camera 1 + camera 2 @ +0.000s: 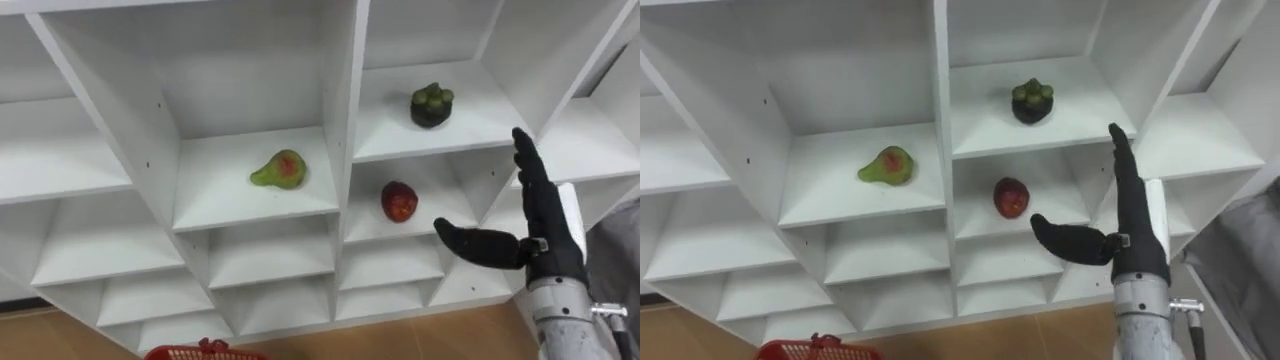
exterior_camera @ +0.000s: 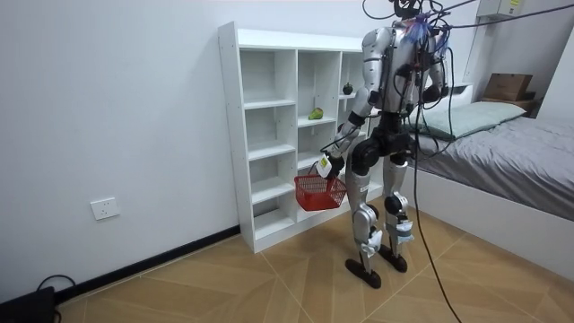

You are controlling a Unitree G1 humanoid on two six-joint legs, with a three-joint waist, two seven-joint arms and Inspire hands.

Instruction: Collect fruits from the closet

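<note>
A white shelf unit (image 1: 338, 110) stands in front of me. A green pear with a red blush (image 1: 280, 170) lies in a middle cubby. One cubby to its right, a dark mangosteen (image 1: 431, 105) sits on the upper shelf. A red fruit (image 1: 399, 201) lies on the shelf just below it. My right hand (image 1: 546, 232) is raised and open, with straight fingers and the thumb pointing left, a short way right of the red fruit and holding nothing. My left hand (image 2: 326, 164) hangs low in front of the shelves, shut on the handle of a red basket (image 2: 318, 191).
The basket's rim (image 1: 195, 350) shows at the bottom edge of the eye views. The other cubbies hold nothing. A bed (image 2: 511, 148) stands close to my right, on the room view's right. The floor is wooden.
</note>
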